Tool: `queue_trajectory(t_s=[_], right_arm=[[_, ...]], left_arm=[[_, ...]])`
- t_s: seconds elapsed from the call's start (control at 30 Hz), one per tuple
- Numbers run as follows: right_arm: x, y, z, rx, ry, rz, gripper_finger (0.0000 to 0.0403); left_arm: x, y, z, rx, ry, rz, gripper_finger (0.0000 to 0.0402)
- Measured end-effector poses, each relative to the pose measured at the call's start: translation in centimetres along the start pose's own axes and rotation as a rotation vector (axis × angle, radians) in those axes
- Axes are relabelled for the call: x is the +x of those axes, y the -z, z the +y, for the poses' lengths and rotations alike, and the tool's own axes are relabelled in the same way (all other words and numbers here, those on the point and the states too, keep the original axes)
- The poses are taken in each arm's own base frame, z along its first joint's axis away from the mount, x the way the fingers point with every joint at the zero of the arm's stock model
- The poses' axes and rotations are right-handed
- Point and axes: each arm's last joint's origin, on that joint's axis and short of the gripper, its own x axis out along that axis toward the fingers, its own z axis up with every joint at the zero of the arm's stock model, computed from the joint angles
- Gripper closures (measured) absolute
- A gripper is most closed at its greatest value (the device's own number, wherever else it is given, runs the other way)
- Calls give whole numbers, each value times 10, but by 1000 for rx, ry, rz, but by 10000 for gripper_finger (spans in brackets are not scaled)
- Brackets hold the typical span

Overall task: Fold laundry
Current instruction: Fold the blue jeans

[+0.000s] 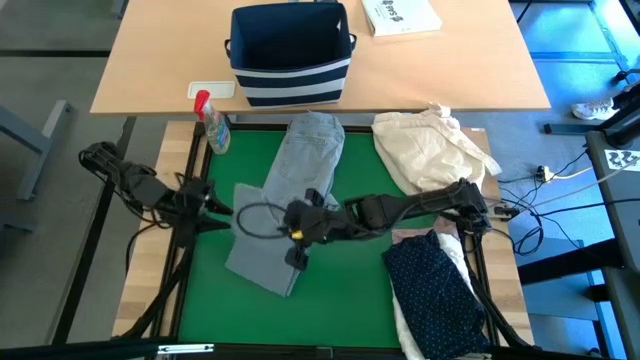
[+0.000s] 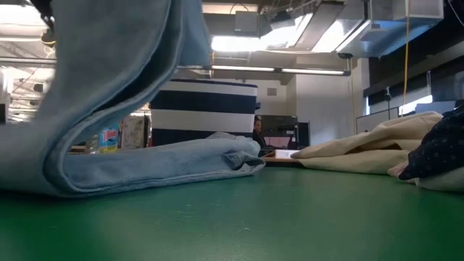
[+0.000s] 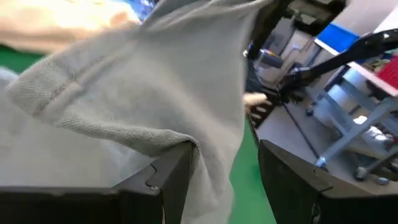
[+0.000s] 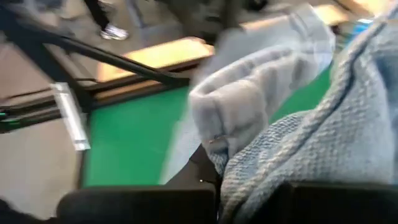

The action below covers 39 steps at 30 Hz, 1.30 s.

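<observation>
The light grey jeans point(image 1: 310, 150) lie lengthwise on the green mat point(image 1: 340, 300), waist end toward the far edge. My right gripper point(image 1: 298, 240) reaches in from the right and is shut on them over the mat's middle. In the low view an upper layer point(image 2: 116, 51) rises from a fold at the left, while the lower layer point(image 2: 159, 163) stays flat. My left gripper point(image 1: 218, 207) stands open at the jeans' left edge. A navy white-dotted shirt point(image 1: 435, 290) lies on white cloth at the near right. My left gripper: a raised edge of the jeans point(image 3: 186, 146) drapes over the tip of one finger point(image 3: 168, 180), and the other finger point(image 3: 286, 180) stands free. Whether the cloth rests on that finger or only hangs in front of it, I cannot tell. My right gripper pinches a bunched part of the jeans point(image 4: 214, 152) between its two fingers, coming in slanting down from the table's right. That part is lifted off the mat. The rest of the jeans lies on the mat.
A navy striped bin point(image 1: 290, 50) and a book point(image 1: 400, 15) sit on the wooden table beyond. A spray bottle point(image 1: 212, 125) stands at the mat's far left corner. A cream cloth bundle point(image 1: 430, 150) lies at the far right. Bare mat shows at the near middle.
</observation>
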Motion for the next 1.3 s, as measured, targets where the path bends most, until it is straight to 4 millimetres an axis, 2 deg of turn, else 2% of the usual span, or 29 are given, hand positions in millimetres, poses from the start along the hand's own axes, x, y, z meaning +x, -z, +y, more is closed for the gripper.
queue_trajectory(t_s=[0.2, 0.5, 0.6, 0.7, 1.0, 1.3], right_arm=[[10, -6, -42, 21, 131, 56, 391], [18, -16, -117, 3, 292, 157, 395], [19, -22, -142, -25, 295, 171, 395], [25, -25, -166, -66, 293, 185, 398], [48, -17, -247, -207, 354, 301, 398], [37, -15, -302, -250, 451, 384, 398]], left_arm=[[-12, -15, 2, 126, -132, -50, 223], [-14, -6, 14, 238, -315, 26, 223], [-16, -3, 18, 252, -377, 41, 223], [-16, -4, 19, 256, -417, 25, 223], [-17, -6, 22, 248, -517, -29, 223], [-17, -7, 24, 134, -543, -74, 223]])
